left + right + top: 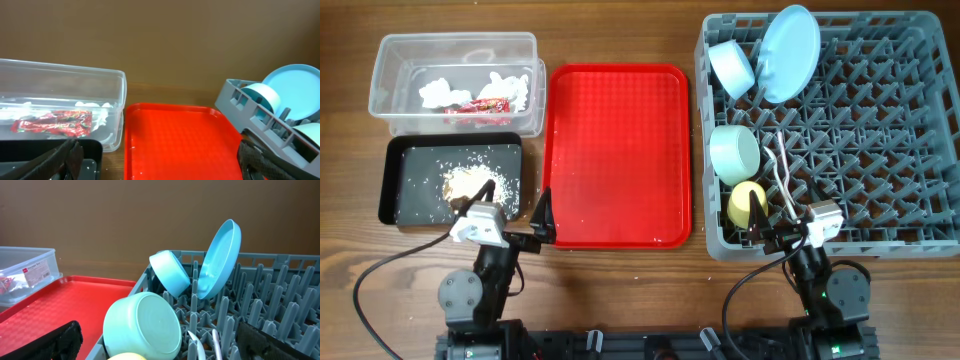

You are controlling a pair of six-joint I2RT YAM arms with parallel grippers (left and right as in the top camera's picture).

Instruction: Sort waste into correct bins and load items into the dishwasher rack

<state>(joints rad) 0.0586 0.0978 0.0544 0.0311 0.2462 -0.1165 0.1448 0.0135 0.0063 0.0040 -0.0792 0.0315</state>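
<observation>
The left tool (160, 152) and the right tool (157, 332) are both spread wide, pinching nothing; the wrapper (480, 105) and tissue (440, 92) lie in the clear tub (455, 45), and the food scraps (470, 182) in the black tray (400, 200). The plate (788, 52), blue bowl (731, 68), green bowl (734, 153), yellow cup (747, 203) and white cutlery (778, 165) sit in the rack (900, 200); the red tray (615, 150) lies between on the bench (620, 30).

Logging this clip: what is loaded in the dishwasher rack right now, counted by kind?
Plates: 1, the pale blue plate
Bowls: 2, the pale blue bowl and the mint-green bowl
Cups: 1, the yellow cup
Cutlery: 2, the white cutlery
Total in the rack: 6
</observation>
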